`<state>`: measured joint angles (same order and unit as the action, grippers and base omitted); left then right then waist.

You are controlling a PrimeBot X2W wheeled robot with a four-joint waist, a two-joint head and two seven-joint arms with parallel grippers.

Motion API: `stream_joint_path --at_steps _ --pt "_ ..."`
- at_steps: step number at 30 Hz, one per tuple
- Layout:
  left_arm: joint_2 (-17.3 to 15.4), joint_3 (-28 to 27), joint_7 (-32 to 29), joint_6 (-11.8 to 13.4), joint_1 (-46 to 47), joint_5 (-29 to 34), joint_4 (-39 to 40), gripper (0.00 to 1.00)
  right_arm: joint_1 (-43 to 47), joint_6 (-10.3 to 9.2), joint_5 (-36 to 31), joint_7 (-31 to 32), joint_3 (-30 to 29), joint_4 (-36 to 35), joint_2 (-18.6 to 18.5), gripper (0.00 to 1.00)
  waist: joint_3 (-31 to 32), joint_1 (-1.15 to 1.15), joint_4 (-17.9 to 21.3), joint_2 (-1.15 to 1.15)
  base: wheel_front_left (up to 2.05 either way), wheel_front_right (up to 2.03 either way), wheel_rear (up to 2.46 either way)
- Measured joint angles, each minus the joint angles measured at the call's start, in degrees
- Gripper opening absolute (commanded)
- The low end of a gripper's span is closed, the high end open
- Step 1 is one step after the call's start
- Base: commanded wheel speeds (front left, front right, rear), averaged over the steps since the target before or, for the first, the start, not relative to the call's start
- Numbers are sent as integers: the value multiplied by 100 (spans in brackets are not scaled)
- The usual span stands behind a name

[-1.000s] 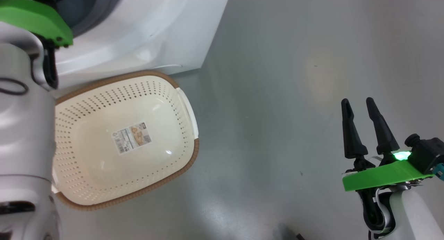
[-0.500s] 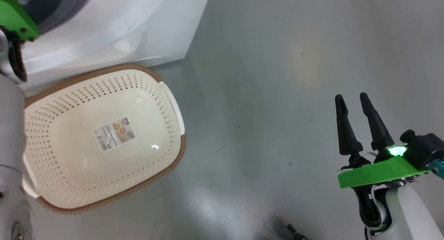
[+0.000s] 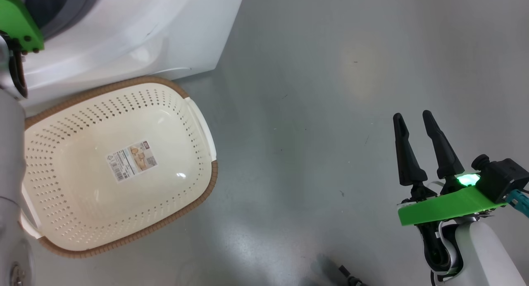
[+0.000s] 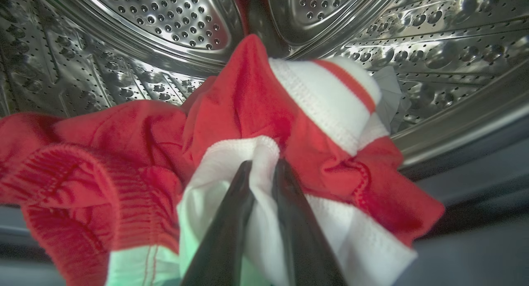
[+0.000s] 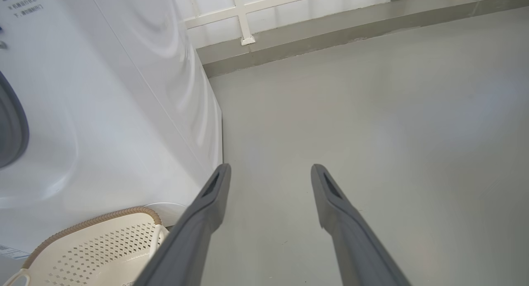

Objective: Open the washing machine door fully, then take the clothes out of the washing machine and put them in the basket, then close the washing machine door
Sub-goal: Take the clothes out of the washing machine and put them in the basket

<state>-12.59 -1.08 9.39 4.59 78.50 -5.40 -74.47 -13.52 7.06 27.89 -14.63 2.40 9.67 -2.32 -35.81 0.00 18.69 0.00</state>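
Observation:
Inside the perforated steel drum (image 4: 177, 17) of the washing machine (image 3: 136, 29) lie the clothes (image 4: 248, 108), a red bundle with white panels and stripes. My left gripper (image 4: 263, 164) is closing on a white fold of them, the fabric between the two dark fingers. The cream basket (image 3: 213, 176) stands on the floor against the machine's front, with just a paper label on its bottom. My right gripper (image 3: 412, 116) hangs open over bare floor to the right, far from the basket; the right wrist view looks along its spread fingers (image 5: 215, 191). The washing machine door is out of view.
My left forearm with its green plate (image 3: 16, 21) rises along the left edge into the machine's opening. Grey floor (image 3: 330, 91) stretches right of the machine (image 5: 103, 112) and basket (image 5: 91, 223). A low ledge and white railing (image 5: 289, 29) bound the floor beyond.
The head camera has swung, so the machine and basket sit further left in the picture. The right gripper keeps its open pose.

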Motion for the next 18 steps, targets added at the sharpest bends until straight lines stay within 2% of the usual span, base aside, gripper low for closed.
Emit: stream_joint_path --at_steps 1,3,5,11,18 --pt "-13 14 -34 0 8 0 -2 16 0 0 14 0 0 0 0 100 1 0 1 0 0 0 0" --pt "-30 34 -42 0 10 -1 -5 15 0 0 27 0 0 -2 0 100 1 0 0 0 0 0 0" --pt "-30 49 -48 0 10 -2 -7 0 0 0 27 0 0 -7 0 100 0 0 -8 0 0 0 0" --pt "10 60 110 -20 7 -58 -32 0 -1 0 26 0 -2 -10 2 100 48 0 -67 0 0 0 0" --pt "74 114 464 -201 -226 -135 78 0 0 0 -47 0 -20 -9 2 100 229 0 -157 0 0 0 0"
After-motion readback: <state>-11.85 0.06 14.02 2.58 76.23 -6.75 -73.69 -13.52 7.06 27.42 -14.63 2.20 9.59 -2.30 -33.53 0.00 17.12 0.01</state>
